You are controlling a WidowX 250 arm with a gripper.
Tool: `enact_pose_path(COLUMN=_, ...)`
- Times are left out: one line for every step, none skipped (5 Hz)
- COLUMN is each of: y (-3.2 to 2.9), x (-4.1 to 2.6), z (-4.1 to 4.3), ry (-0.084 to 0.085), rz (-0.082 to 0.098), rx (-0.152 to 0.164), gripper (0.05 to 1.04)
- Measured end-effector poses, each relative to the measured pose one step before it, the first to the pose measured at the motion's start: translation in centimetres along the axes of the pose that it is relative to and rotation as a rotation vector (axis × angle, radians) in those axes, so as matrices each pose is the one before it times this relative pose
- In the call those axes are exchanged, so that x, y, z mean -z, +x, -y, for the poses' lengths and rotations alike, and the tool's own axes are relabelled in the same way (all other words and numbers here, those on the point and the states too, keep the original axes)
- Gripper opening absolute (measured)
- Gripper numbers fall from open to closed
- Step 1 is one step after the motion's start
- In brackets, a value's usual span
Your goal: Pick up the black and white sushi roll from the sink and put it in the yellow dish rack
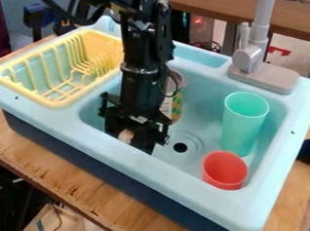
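Observation:
The black gripper point(132, 136) hangs down inside the light blue sink point(201, 83), at the left part of the basin close to the front wall. A small pinkish-beige thing point(125, 136) shows at its lower end, mostly hidden by the gripper; whether it is held cannot be seen. Behind the arm stands a can point(178, 106) with a green and yellow pattern, partly covered by the arm. On the right side of the basin a tall green cup point(243, 124) stands upright. A red cup point(224, 171) is in front of it, near the front right corner.
A yellow dish rack point(60, 102) sits on the sink's left side. The grey faucet point(249, 56) rises from the back right rim. The drain point(180, 147) lies in the basin floor between the gripper and the cups. A wooden table point(78, 197) supports the sink.

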State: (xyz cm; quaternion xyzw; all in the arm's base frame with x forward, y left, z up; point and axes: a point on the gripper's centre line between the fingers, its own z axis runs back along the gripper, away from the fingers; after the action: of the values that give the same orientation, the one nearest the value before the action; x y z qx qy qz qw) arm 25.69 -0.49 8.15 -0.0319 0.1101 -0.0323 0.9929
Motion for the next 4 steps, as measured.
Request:
enact_pose_path(y=0.423, x=-3.924, z=0.201, ry=0.0217, rz=0.1099, rx=0.0072, gripper=0.589)
enact_pose_path(y=-0.408, x=-4.950, z=1.469, ry=0.0315, rz=0.1345, rx=0.0060, gripper=0.589)
enact_pose_path(y=-2.284, x=-3.109, z=-0.186, ry=0.0360, rz=0.0426, rx=-0.0990, gripper=0.589)
enact_pose_path(y=-1.829, x=-0.092, z=-1.898, ry=0.0129, rz=-0.0081, rx=-0.0760, gripper=0.589)
